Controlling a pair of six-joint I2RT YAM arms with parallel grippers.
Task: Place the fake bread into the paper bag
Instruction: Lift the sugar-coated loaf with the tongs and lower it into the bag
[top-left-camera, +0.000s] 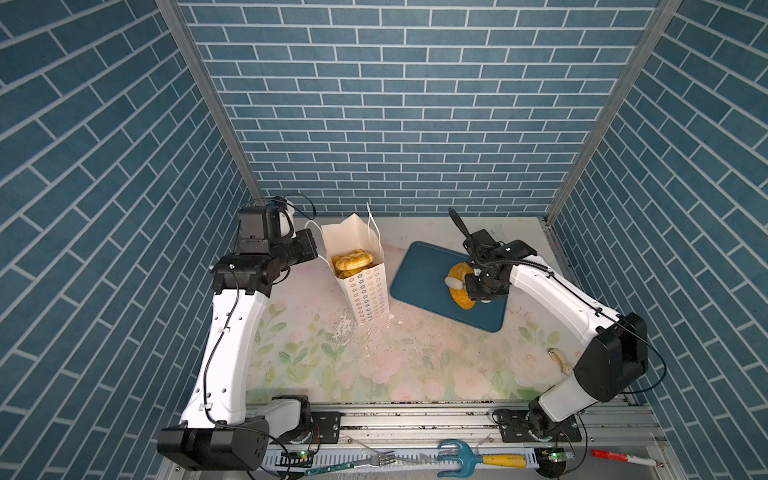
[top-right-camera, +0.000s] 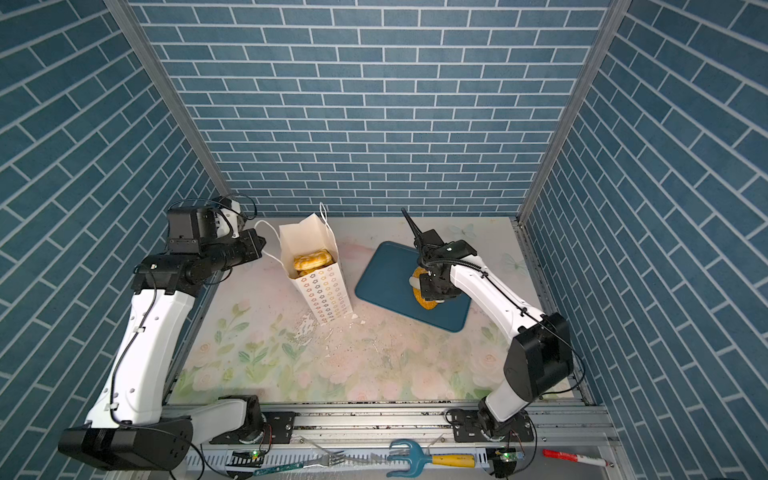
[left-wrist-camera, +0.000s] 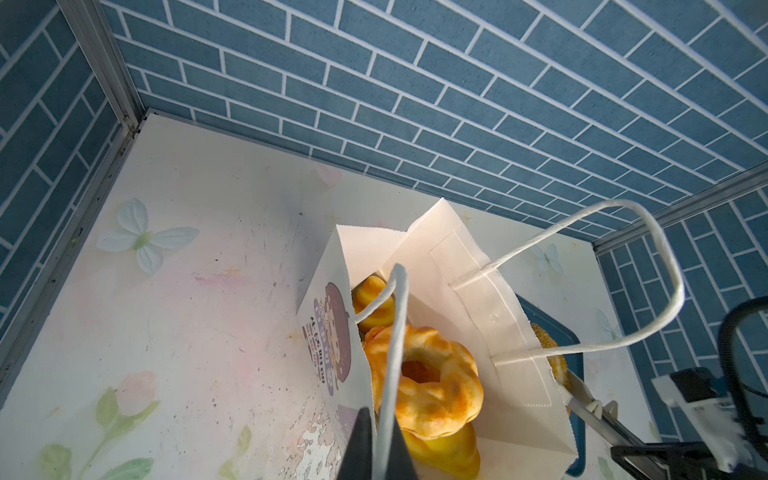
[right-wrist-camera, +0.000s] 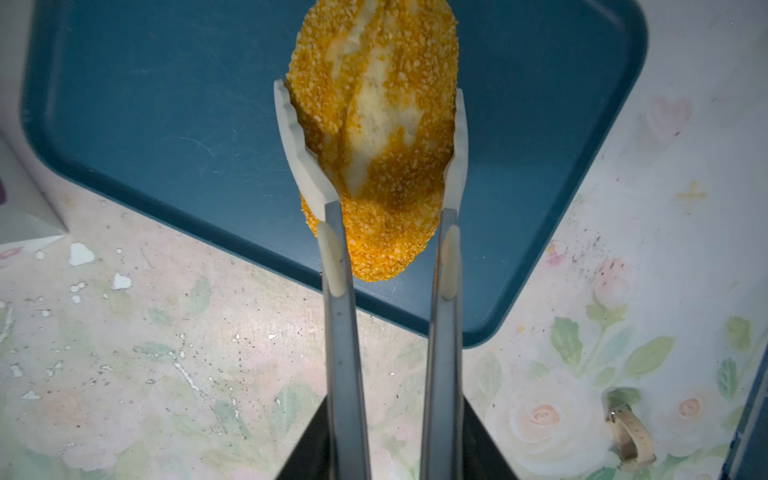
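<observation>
The white paper bag (top-left-camera: 368, 293) (top-right-camera: 328, 297) stands upright left of centre, its mouth open. Several golden fake bread pieces lie inside, a glazed ring (left-wrist-camera: 432, 386) (top-left-camera: 353, 259) on top. My left gripper (left-wrist-camera: 384, 415) (top-left-camera: 309, 245) is shut on the bag's near cord handle (left-wrist-camera: 395, 332) and holds it off to the left. My right gripper (right-wrist-camera: 395, 415) is shut on metal tongs (right-wrist-camera: 345, 332). The tongs' white tips (right-wrist-camera: 291, 137) clamp a large oval seeded loaf (right-wrist-camera: 374, 124) (top-left-camera: 462, 301) (top-right-camera: 426, 305) over the dark blue tray (top-left-camera: 419, 274) (right-wrist-camera: 145, 104).
A small strap-like object (top-left-camera: 559, 359) (right-wrist-camera: 629, 432) lies on the floral mat at the right. White worn patches show in the mat's print by the bag's foot. On the front rail are a fork (top-left-camera: 374, 459), a blue hand rake (top-left-camera: 457, 455) and a red marker (top-left-camera: 619, 457).
</observation>
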